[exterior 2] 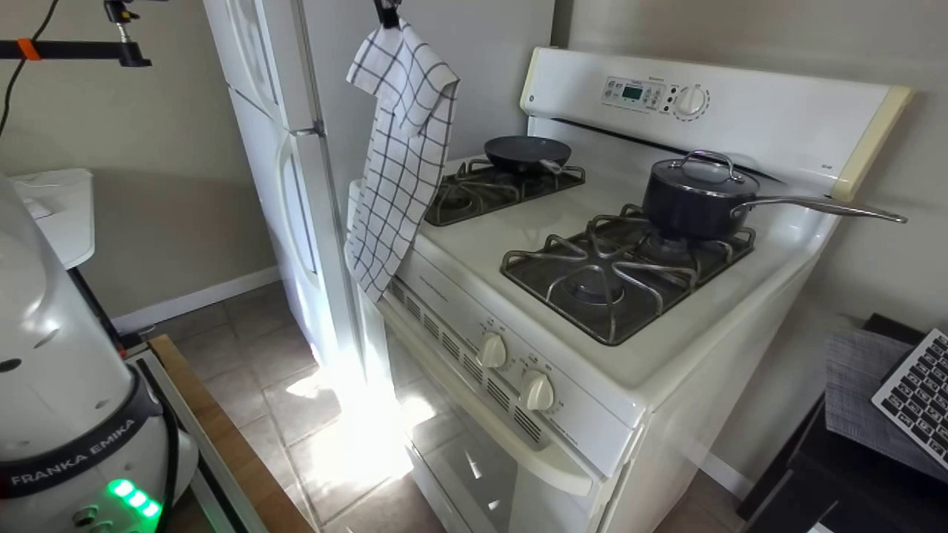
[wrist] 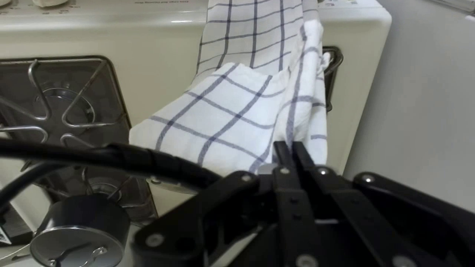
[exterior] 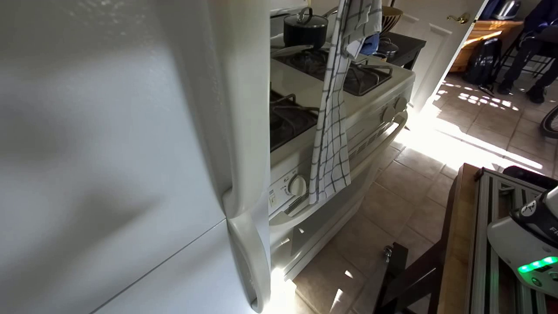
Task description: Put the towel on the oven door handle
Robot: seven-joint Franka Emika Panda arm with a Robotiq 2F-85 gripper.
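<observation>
The towel (exterior 2: 404, 163), white with a dark windowpane check, hangs creased and narrow before the range (exterior 2: 629, 366), near the refrigerator (exterior 2: 333, 111), a loose flap (wrist: 211, 118) standing out near the top. The gripper (wrist: 289, 145) has its fingers nearly together, pinching the towel's upper end. In an exterior view the upper folds (exterior: 362, 19) run out of frame; whether the lower hem touches the oven door handle (exterior 2: 511, 443) is hard to tell.
</observation>
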